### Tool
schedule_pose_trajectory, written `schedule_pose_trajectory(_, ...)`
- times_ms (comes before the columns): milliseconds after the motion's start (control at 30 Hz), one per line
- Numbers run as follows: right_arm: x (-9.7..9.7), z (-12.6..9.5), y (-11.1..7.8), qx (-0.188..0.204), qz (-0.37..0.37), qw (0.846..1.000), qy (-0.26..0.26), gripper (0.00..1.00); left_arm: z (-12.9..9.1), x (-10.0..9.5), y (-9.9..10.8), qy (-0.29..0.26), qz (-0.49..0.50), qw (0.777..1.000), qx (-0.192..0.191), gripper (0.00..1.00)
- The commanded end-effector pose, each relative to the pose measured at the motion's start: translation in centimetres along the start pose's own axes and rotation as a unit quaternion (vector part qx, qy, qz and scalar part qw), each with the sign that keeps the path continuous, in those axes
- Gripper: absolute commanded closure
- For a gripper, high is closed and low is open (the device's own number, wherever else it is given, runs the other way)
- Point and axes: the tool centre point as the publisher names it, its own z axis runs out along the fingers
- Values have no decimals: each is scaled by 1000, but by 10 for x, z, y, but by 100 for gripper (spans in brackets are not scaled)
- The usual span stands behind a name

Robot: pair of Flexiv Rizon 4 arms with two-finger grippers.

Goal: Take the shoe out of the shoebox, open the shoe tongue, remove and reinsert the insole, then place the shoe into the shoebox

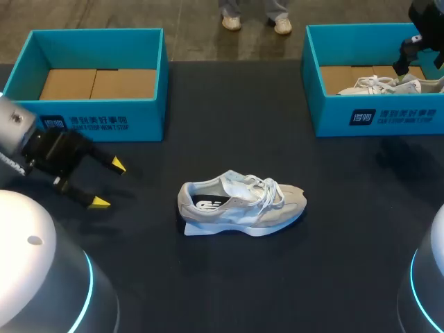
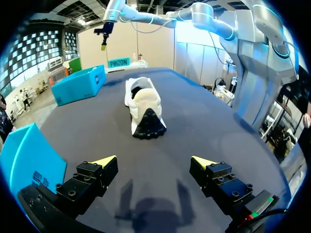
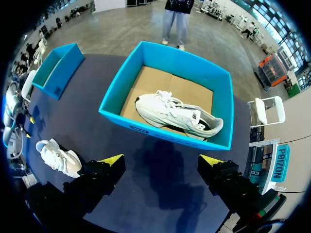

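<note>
A grey-and-white shoe (image 1: 243,205) stands upright in the middle of the dark table, heel toward my left arm. In the left wrist view the shoe (image 2: 143,109) lies ahead of my left gripper (image 2: 153,161), heel end toward it. That gripper (image 1: 109,184) is open and holds nothing, a short way left of the shoe. My right gripper (image 3: 161,160) hangs open and empty above the near wall of the right shoebox (image 3: 160,133). In that box lies a second white shoe (image 3: 177,114). The right arm (image 1: 423,28) enters at the far right corner.
An empty blue shoebox (image 1: 104,118) with a cardboard floor stands at the back left. The right shoebox (image 1: 378,114) stands at the back right, holding the second shoe (image 1: 378,84).
</note>
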Motion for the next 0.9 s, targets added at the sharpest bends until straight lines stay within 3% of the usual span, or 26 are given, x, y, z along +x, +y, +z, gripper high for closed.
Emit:
schedule_pose_trajectory(33,0,1,0,-1,0,1000,0,0,6,2,9,-16,-4,1000,16,0)
schedule_pose_trajectory(900,0,1,0,-1,0,1000,0,0,5,2,10,-16,-8,1000,21,0)
